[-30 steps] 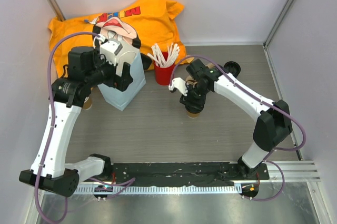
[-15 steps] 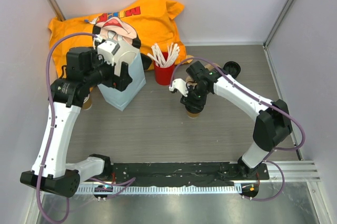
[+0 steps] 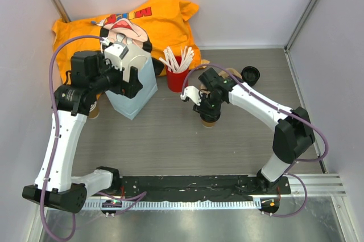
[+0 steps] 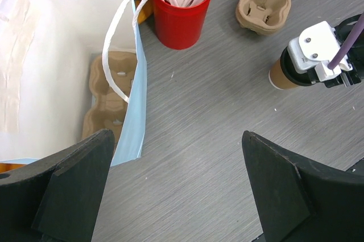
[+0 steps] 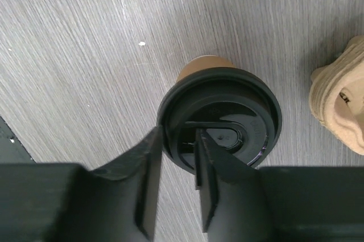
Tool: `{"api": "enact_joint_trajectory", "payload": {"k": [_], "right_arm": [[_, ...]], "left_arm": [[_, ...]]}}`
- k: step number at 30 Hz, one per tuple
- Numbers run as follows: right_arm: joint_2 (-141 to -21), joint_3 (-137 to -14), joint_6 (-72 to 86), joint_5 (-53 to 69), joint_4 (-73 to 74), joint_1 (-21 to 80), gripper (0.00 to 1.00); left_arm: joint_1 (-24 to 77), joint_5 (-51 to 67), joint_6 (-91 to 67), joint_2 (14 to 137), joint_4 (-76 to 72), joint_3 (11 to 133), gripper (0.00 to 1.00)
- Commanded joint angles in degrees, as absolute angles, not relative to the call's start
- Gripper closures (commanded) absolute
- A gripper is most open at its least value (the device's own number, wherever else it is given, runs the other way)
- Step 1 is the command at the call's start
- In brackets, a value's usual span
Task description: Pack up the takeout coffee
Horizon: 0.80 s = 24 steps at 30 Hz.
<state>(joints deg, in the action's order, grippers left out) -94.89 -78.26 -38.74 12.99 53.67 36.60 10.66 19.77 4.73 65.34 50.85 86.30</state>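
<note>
Spotting the coffee (image 5: 227, 111) upright on the tabletop (image 3: 170, 139), lid on, at roughly 5 o'clock from the red cup (image 3: 177, 80). Seeing the right fingers (image 5: 142, 196) straddling the lid's 8 o'clock edge in the wrist view, one outside the rim and one over the top, but can't tell if properly clamped or just close. Over at 9 o'clock from that cup, finding the left fingers (image 4: 68, 191) spread wide, holding nothing, above the bag (image 3: 131, 105) with a pulp tray (image 4: 108, 99) inside.
</note>
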Motion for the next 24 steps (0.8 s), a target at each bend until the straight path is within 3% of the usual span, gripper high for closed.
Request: {"api": "enact_joint_trajectory", "payload": {"k": [1, 3, 12, 15, 24], "right_arm": [[-96.15, -77.61, -37.53, 12.13, 53.17, 37.35, 0.76], [-96.06, -77.87, -37.62, 11.69, 53.70, 37.35, 0.81], [-95.27, -79.19, -38.76, 10.20, 55.98, 37.44, 0.80], [-95.45, -79.37, -39.02, 9.84, 56.25, 37.44, 0.89], [-95.98, -80.42, -39.64, 9.58, 58.18, 37.44, 0.99]], "left_arm": [[10.11, 21.27, 3.96, 64.07, 48.87, 86.22, 0.00], [10.11, 21.27, 3.87, 63.98, 48.87, 86.31, 0.00], [9.76, 21.80, 3.52, 63.98, 48.69, 86.22, 0.00], [9.58, 21.97, 3.43, 63.90, 48.60, 86.22, 0.00], [9.32, 22.50, 3.34, 63.81, 48.52, 86.22, 0.00]]}}
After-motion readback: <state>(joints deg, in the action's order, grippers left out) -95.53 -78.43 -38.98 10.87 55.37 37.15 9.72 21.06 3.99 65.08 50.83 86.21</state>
